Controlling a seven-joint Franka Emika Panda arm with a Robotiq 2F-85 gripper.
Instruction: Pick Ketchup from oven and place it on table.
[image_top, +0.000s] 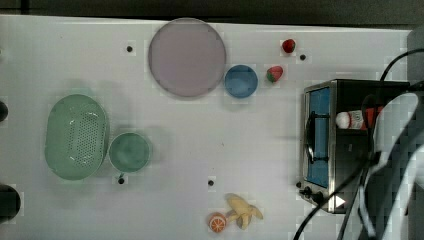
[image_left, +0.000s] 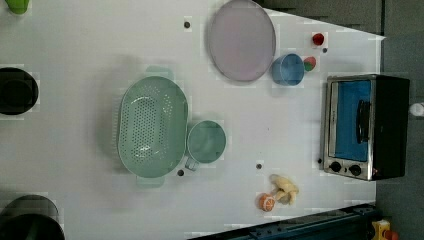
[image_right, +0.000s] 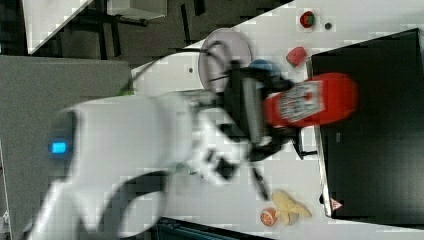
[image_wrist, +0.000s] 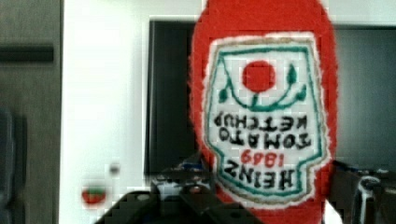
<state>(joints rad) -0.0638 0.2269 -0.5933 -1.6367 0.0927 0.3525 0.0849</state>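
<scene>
The end effector (image_right: 272, 120) is gripping the one Ketchup (image_right: 310, 100) bottle near its cap end, holding it over the top of the single oven (image_top: 345, 145), whose door is sitting closed. On the table (image_top: 200, 140) are lying two strawberries (image_top: 288, 46), one banana (image_top: 243, 210) beside one orange slice (image_top: 217, 222), one blue cup (image_top: 240, 81), one grey plate (image_top: 186, 56), one green colander (image_top: 76, 136) and one green mug (image_top: 129, 152).
</scene>
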